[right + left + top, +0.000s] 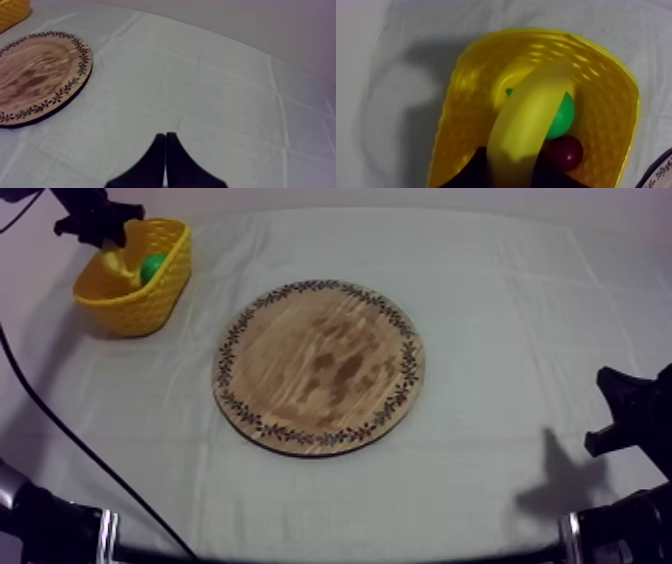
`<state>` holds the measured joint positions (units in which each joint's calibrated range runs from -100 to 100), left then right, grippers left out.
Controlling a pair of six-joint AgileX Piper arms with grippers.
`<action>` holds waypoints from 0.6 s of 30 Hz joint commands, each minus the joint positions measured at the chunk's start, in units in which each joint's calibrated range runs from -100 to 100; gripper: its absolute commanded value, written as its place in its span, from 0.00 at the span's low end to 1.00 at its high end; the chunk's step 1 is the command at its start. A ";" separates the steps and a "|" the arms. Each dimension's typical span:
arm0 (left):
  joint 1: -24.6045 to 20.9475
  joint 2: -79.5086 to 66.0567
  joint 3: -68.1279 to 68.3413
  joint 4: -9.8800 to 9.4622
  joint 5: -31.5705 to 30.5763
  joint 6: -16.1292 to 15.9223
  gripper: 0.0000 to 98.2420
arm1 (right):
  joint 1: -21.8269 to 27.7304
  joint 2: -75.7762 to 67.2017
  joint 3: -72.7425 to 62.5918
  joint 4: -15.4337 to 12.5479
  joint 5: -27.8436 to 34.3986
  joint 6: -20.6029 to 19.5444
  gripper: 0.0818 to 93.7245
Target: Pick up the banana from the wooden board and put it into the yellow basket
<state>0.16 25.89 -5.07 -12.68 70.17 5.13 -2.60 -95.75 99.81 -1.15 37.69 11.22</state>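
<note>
banana (pixel 523 130): likely light, stiff, smooth plastic; best held mid-curve.
left gripper (pixel 97 226): clamped on banana over yellow basket (pixel 461 115).
right gripper (pixel 165 150): closed, empty.

1. Yellow basket (pixel 150 303), far left: inside is partly filled. The banana (pixel 526 125) arches across the opening, with a green fruit (pixel 562 117) and a small red fruit (pixel 567 152) tucked beside it. Clear room to the walls.
2. Left gripper (pixel 103 236) hangs over the basket's far rim with fingers (pixel 471 170) clamped on the banana, blocking entry from above.
3. Wooden board (pixel 320 368), centre: low, flat, bare top, free passage over it.
4. Tabletop (pixel 520 298) right of and nearer than the board: open cloth.
5. Right gripper (pixel 620 413) at the near right edge, fingers (pixel 157 160) together, well apart from the board.
</note>
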 commanded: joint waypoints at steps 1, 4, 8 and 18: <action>-0.05 0.40 -0.43 0.10 -0.19 -0.09 0.17 | 0.00 0.00 -0.03 0.00 -0.02 -0.01 0.00; -0.15 0.92 -1.31 0.20 -0.36 -0.04 0.19 | 0.00 0.00 -0.03 0.00 -0.02 -0.01 0.00; -0.18 1.09 -2.11 0.24 -0.42 0.35 0.32 | 0.00 0.00 -0.03 0.00 -0.02 -0.01 0.00; -0.41 -0.03 -1.87 2.11 -0.81 0.15 0.72 | 0.00 0.00 -0.03 0.00 -0.02 -0.01 0.00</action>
<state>-0.26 25.93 -7.02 -10.75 69.38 5.43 -2.60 -95.75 99.81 -1.15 37.69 11.22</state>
